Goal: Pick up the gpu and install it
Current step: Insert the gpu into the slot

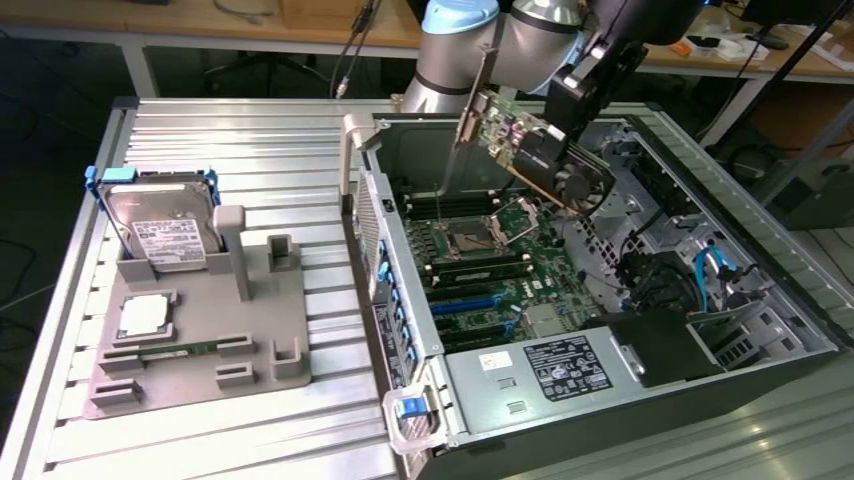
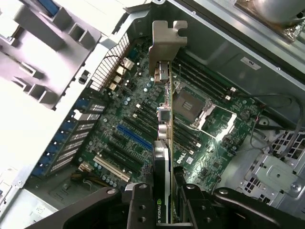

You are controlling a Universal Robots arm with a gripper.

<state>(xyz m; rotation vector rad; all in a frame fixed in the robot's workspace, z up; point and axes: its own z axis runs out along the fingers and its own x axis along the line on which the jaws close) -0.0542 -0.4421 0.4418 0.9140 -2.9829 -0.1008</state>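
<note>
1. the gpu (image 1: 531, 145) is clamped edge-on in the gripper (image 2: 164, 202), whose jaws are closed narrow on it.
2. it is held tilted in the air above the motherboard (image 1: 487, 275) of the open case (image 1: 747, 385).
3. the card is gripped at the end away from the bracket (image 2: 167, 40), probably so that the bracket is left free.

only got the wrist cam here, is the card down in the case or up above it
Observer: Up above it. In the exterior view the graphics card hangs tilted over the far end of the open case, not seated in any slot.
Operator: what's outside the case on the bench
Observer: A grey tray sits at the exterior view's left of the case, with a hard drive in a blue frame standing upright in it.
Operator: anything else on that tray
Observer: A square processor chip lies flat just in front of the drive.
</note>
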